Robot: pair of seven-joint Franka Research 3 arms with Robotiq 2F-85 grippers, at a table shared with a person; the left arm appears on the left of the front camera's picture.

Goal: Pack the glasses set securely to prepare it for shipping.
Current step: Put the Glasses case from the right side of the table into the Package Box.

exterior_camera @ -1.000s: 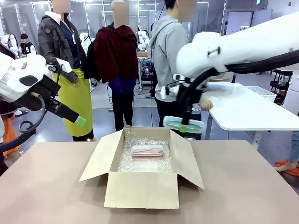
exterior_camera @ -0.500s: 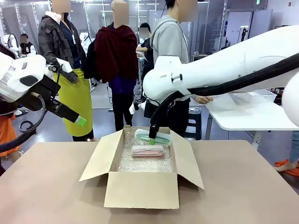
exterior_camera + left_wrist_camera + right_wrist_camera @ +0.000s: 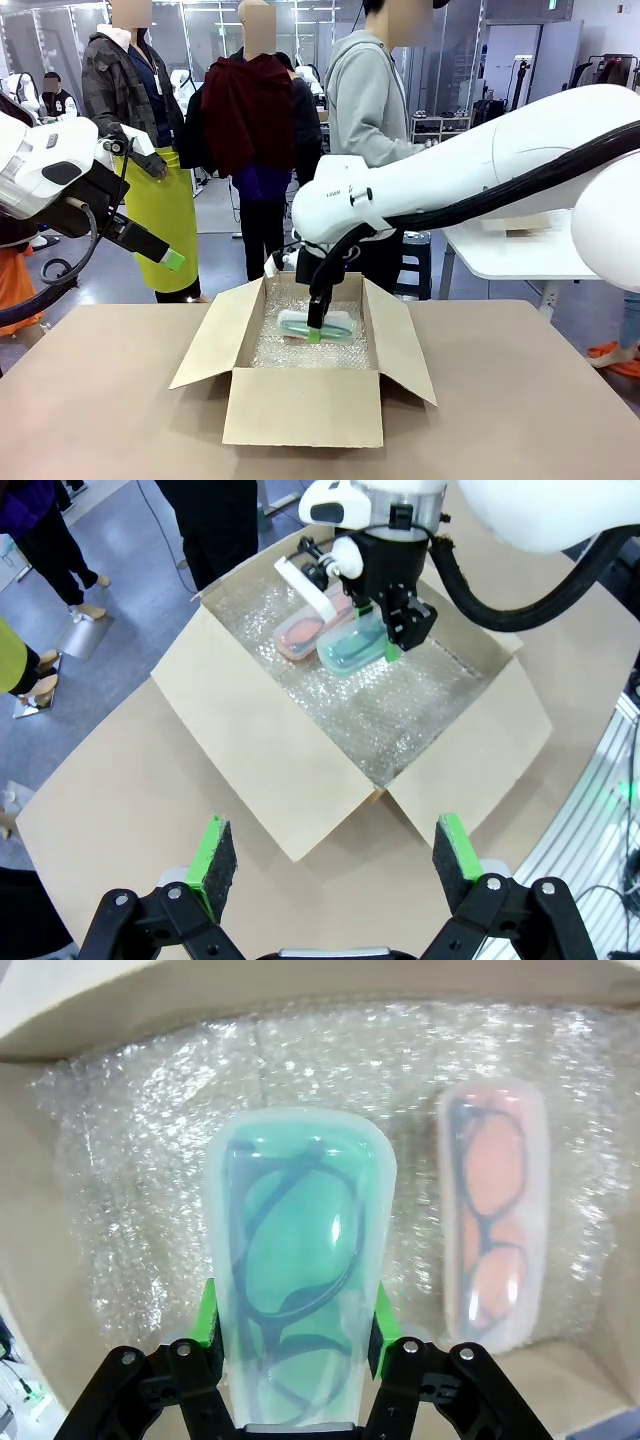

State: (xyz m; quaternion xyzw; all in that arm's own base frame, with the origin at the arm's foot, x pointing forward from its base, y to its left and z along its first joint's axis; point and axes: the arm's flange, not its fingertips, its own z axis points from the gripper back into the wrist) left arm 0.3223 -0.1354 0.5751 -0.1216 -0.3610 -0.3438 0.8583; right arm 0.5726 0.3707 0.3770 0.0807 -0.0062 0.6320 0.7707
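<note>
The mint green glasses case (image 3: 295, 1250) sits between the green pads of my right gripper (image 3: 293, 1332), which is shut on it, just above the bubble wrap inside the cardboard box (image 3: 300, 405). The same green case (image 3: 316, 326) hangs low in the box under the right gripper (image 3: 316, 333). The pale pink glasses case (image 3: 492, 1230) lies flat on the bubble wrap beside it, apart from the green one. In the left wrist view, the pink case (image 3: 300, 630) and green case (image 3: 350, 648) lie side by side. My left gripper (image 3: 328, 855) is open and empty, high above the table's left side (image 3: 170, 259).
The box's four flaps stand open, with the front flap (image 3: 302, 408) folded down toward me. Bare table (image 3: 100, 400) lies on both sides of the box. Several people (image 3: 365, 110) stand beyond the far edge, and a white table (image 3: 520, 245) is at the right.
My right arm has swung left and down, carrying the green case from beyond the box's far right corner into the box beside the pink case. The left arm has not moved.
</note>
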